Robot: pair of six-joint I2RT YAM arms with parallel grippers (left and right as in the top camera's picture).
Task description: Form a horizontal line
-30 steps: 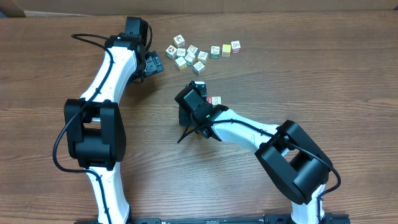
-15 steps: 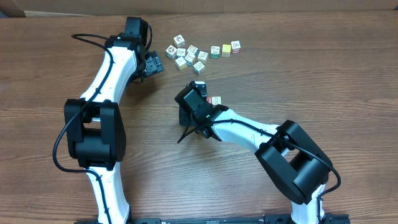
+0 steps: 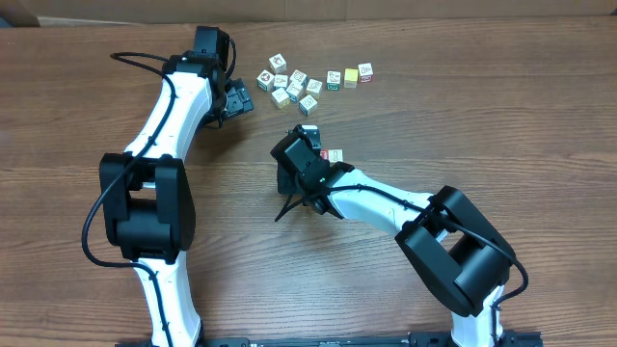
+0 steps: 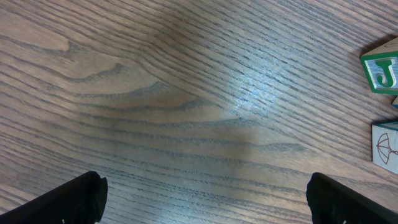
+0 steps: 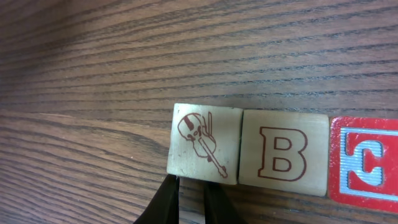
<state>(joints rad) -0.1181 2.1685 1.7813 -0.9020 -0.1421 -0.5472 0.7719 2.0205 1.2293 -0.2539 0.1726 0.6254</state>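
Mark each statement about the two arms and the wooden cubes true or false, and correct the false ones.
1. The violin cube sits right beside the B cube. True.
2. The right gripper holds the B cube. False: it is shut just below the violin cube's lower edge, gripping nothing.
3. The left gripper is open over bare table. True.
4. The green J cube lies between the left gripper's fingers. False: it lies at the right edge of the left wrist view, outside them.
5. The red-faced cube is left of the violin cube. False: it follows the B cube on the right.
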